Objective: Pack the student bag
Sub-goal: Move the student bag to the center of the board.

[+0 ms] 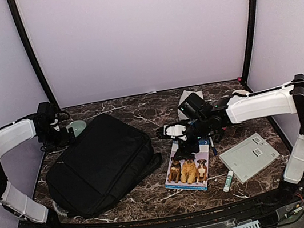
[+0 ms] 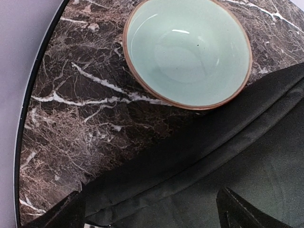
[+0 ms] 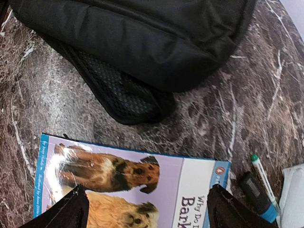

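Observation:
The student bag (image 1: 99,163), a large black backpack, lies flat on the left half of the marble table. My left gripper (image 1: 61,141) hovers open and empty over the bag's far left edge (image 2: 228,161); in the left wrist view (image 2: 152,213) its fingertips straddle black fabric. My right gripper (image 1: 187,146) is open and empty above a picture book with dogs on its cover (image 1: 188,169). The right wrist view (image 3: 145,209) shows the book (image 3: 142,185) between the open fingers, with the bag's corner (image 3: 142,38) and a mesh strap (image 3: 123,95) beyond it.
A pale green bowl (image 2: 187,52) stands by the bag's far left corner (image 1: 76,126). A pen (image 3: 263,178) and a dark blue item (image 3: 256,192) lie by the book. A grey flat device (image 1: 249,156) and a white green-capped tube (image 1: 227,181) lie at the right.

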Available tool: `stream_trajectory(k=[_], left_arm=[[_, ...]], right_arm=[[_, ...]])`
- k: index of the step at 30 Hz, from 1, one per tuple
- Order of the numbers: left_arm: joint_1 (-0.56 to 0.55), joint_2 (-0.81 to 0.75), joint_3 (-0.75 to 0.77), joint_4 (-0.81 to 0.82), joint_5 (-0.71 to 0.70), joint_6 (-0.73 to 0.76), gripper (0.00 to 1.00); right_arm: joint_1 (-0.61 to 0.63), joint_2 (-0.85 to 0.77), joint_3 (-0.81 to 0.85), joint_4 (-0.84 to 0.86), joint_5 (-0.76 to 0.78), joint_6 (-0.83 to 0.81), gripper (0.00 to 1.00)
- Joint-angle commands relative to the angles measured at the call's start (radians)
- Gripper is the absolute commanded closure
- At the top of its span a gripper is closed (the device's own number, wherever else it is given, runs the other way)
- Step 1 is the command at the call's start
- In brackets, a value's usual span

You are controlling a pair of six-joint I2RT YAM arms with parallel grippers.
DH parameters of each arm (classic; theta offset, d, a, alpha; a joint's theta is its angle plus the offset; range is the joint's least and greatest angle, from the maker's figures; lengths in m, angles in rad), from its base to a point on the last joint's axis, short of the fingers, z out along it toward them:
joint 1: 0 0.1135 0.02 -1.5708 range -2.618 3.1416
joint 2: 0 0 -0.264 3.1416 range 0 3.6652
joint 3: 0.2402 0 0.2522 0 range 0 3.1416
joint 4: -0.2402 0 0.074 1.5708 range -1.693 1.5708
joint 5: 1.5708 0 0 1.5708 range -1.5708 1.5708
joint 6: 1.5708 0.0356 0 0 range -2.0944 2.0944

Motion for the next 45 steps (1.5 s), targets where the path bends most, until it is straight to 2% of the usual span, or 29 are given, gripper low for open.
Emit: stream_trajectory(k=[1, 6, 11, 16, 24, 28, 32, 39, 45], left_arm=[[0.017, 0.014, -0.029, -0.013, 0.013, -0.040, 0.01], [0.058, 0.055, -0.007, -0.004, 0.009, -0.031, 0.01], [0.128, 0.104, 0.001, 0.020, 0.030, -0.021, 0.03], [0.151, 0.118, -0.030, 0.028, 0.030, -0.038, 0.20], [0.154, 0.129, -0.085, 0.052, 0.169, -0.042, 0.21], [0.154, 0.118, -0.117, 0.066, 0.212, -0.027, 0.20], [0.144, 0.124, -0.136, 0.075, 0.343, -0.008, 0.24], [-0.013, 0.079, -0.127, 0.054, 0.409, -0.036, 0.26], [-0.068, 0.055, -0.140, 0.120, 0.507, -0.105, 0.27]], right_arm=[[0.084, 0.079, 0.082, 0.033, 0.027, 0.009, 0.16], [0.165, 0.170, 0.142, 0.073, 0.044, 0.065, 0.26], [0.189, 0.245, 0.206, 0.124, 0.075, 0.164, 0.43], [0.189, 0.293, 0.248, 0.146, 0.111, 0.226, 0.54], [0.166, 0.358, 0.314, 0.144, 0.155, 0.309, 0.58], [0.104, 0.371, 0.350, 0.150, 0.130, 0.335, 0.59], [0.036, 0.409, 0.436, 0.111, 0.101, 0.351, 0.59], [-0.032, 0.498, 0.598, 0.061, 0.108, 0.343, 0.59], [-0.101, 0.659, 0.832, -0.004, 0.088, 0.364, 0.58]])
